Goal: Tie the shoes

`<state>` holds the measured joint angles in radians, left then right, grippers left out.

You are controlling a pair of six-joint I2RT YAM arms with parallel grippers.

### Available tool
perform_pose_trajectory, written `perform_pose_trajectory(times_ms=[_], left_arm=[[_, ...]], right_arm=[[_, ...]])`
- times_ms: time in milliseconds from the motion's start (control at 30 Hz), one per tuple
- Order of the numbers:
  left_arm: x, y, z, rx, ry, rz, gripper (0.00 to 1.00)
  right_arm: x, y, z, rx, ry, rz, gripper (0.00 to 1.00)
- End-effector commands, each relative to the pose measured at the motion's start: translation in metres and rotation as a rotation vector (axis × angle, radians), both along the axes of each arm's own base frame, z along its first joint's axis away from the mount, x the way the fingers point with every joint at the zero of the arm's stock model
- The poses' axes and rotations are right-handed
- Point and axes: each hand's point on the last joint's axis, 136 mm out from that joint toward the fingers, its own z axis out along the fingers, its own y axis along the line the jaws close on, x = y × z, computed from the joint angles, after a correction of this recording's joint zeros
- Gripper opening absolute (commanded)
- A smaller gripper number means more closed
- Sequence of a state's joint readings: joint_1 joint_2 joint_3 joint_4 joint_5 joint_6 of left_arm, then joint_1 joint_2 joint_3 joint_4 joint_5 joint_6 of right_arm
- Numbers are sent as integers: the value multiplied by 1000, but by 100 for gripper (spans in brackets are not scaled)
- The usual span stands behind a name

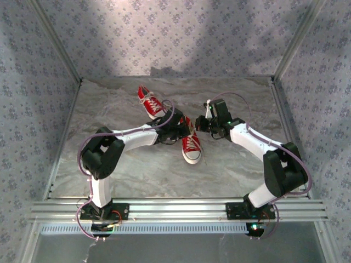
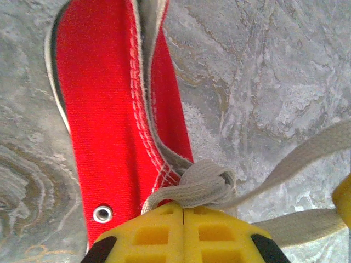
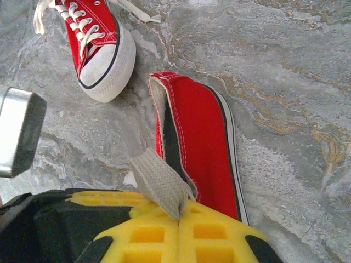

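Two small red shoes with white laces lie on the marble table. One shoe (image 1: 151, 103) rests at the back left, also seen in the right wrist view (image 3: 101, 49). The other shoe (image 1: 191, 145) lies in the middle between both grippers. My left gripper (image 1: 178, 127) is shut, its yellow fingertips (image 2: 182, 207) pressed against the lace knot (image 2: 211, 183) beside the red canvas side (image 2: 109, 109). A taut lace strand (image 2: 307, 159) runs off to the right. My right gripper (image 1: 202, 123) is shut on a flat lace end (image 3: 162, 183) that enters between its tips (image 3: 180, 219) next to the shoe's heel opening (image 3: 197, 142).
Patterned fabric walls (image 1: 33, 82) close in the table on three sides, and an aluminium rail (image 1: 175, 208) runs along the near edge. Bare marble (image 1: 137, 170) stretches in front of the shoes. A metal part (image 3: 19, 131) sits at the left of the right wrist view.
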<state>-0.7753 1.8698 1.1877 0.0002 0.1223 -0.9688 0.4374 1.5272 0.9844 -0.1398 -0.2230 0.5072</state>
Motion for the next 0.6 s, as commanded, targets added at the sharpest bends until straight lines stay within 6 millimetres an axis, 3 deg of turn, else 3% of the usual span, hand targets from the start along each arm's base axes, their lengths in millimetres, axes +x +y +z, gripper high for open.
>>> perform_pose_trajectory(times_ms=[0, 300, 567], left_arm=[[3, 11, 15, 10, -72, -19, 0], [-1, 21, 20, -24, -128, -71, 0], [1, 13, 44, -163, -257, -133, 0]], right_arm=[[-2, -8, 7, -28, -25, -27, 0], [-14, -17, 0, -59, -18, -33, 0], [-26, -12, -11, -69, -7, 25, 0]])
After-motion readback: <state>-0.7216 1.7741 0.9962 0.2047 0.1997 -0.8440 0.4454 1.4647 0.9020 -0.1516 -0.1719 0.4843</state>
